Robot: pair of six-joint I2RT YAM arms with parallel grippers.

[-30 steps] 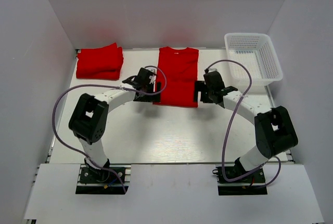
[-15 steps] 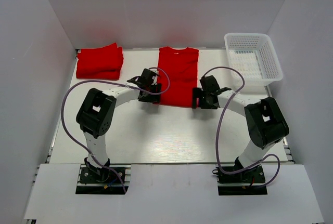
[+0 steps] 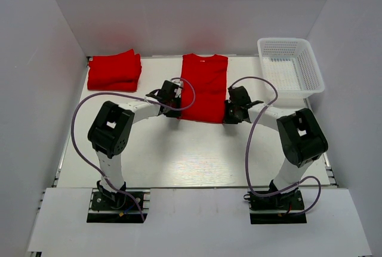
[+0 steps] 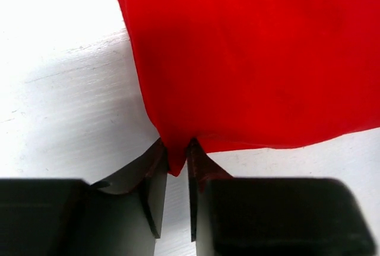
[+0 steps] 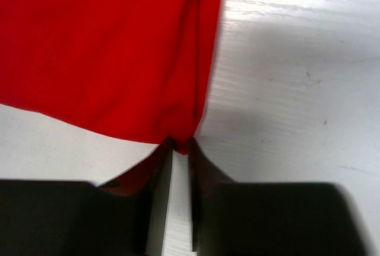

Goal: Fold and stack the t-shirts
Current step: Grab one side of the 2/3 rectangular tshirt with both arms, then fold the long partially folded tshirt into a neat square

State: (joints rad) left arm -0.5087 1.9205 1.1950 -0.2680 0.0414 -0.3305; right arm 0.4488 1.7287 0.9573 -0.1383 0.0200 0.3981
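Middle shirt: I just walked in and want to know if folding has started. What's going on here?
Both arms are on the shirt lying flat mid-table. The left gripper and right gripper each have their jaws pinched on a near hem corner, one on each side, with the cloth not yet lifted. A folded red stack sits at the far left, and a white basket at the far right.

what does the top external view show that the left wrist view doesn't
Only top external: the folded red stack at the far left, the white basket at the far right, and the right gripper at the spread t-shirt's near right corner. Only left wrist: close up, that shirt's near left corner pinched between closed jaws. Both: the left gripper, the spread t-shirt and the white table.
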